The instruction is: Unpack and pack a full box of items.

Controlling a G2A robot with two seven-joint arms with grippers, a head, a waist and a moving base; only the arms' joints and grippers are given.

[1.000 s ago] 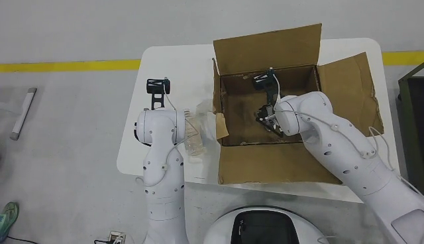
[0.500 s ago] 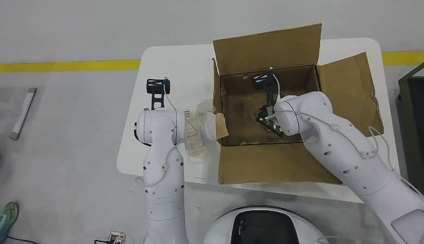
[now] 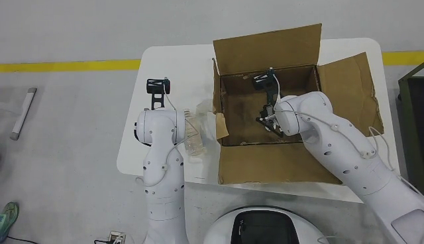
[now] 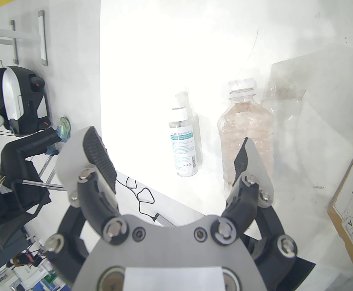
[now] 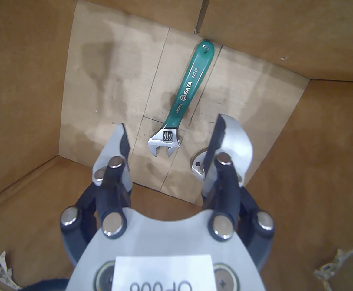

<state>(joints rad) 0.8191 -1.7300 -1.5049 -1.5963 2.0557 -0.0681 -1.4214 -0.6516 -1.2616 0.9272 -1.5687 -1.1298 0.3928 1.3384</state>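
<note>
The cardboard box [image 3: 265, 48] stands open on the white worktop [image 3: 172, 65], its flaps folded outward. On the box floor lies a green-handled wrench [image 5: 179, 101], its handle tip at the far wall and its metal head toward the camera. Just beside the head sits a small round metal part [image 5: 197, 165], half hidden behind one finger. The right jaws hang inside the box above the wrench head, apart and holding nothing.

Outside the box, a small clear spray bottle [image 4: 182, 140] and a larger clear plastic bottle [image 4: 246, 140] lie side by side on the worktop, near the box's side wall. The left jaws hover over them, apart and empty.

Unpacking looks partly done: the two bottles are out, while the wrench and the metal part are left to lift out. The wrench seems the likely next pick, given where the right jaws sit. The whole repacking half of the task is not yet begun.
</note>
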